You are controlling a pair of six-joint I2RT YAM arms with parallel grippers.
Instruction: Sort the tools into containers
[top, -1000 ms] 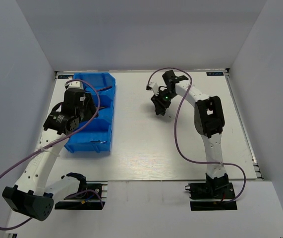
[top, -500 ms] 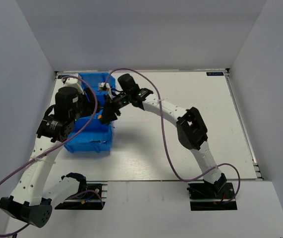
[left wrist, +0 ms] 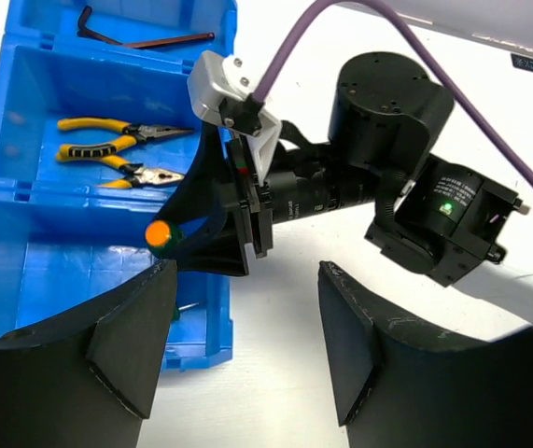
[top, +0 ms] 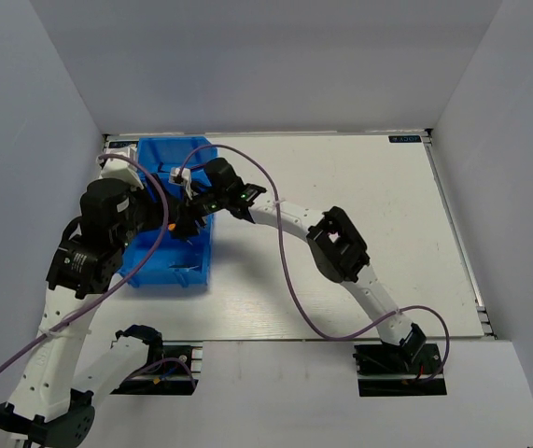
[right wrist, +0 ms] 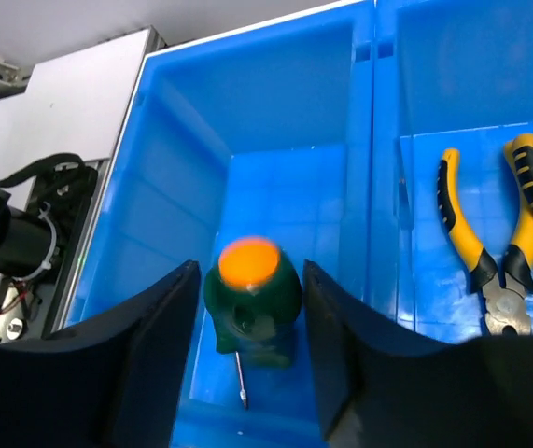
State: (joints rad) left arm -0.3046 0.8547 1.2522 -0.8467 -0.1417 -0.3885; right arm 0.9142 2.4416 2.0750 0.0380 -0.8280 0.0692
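Note:
The blue bins [top: 168, 154] stand at the left. In the left wrist view [left wrist: 61, 271] the far compartment holds the hex keys [left wrist: 135, 37] and the middle one two pliers [left wrist: 117, 140]. My right gripper [top: 184, 219] hangs over the near compartment [right wrist: 275, 187]. A green screwdriver with an orange cap [right wrist: 250, 280] sits between its fingertips, blurred, with thin strips of blue on both sides. Another screwdriver's shaft [right wrist: 241, 378] lies on the bin floor below it. The pliers [right wrist: 490, 233] show to the right. My left gripper [left wrist: 247, 280] is open and empty, above the bins.
The right arm [top: 341, 243] stretches across the white table from its base at the near right to the bins. Its purple cable [left wrist: 294, 37] loops over the wrist. Grey walls close the table on three sides.
My right gripper has swung left from the middle of the table to over the bins, carrying the green screwdriver. My left arm has risen a little above the bins.

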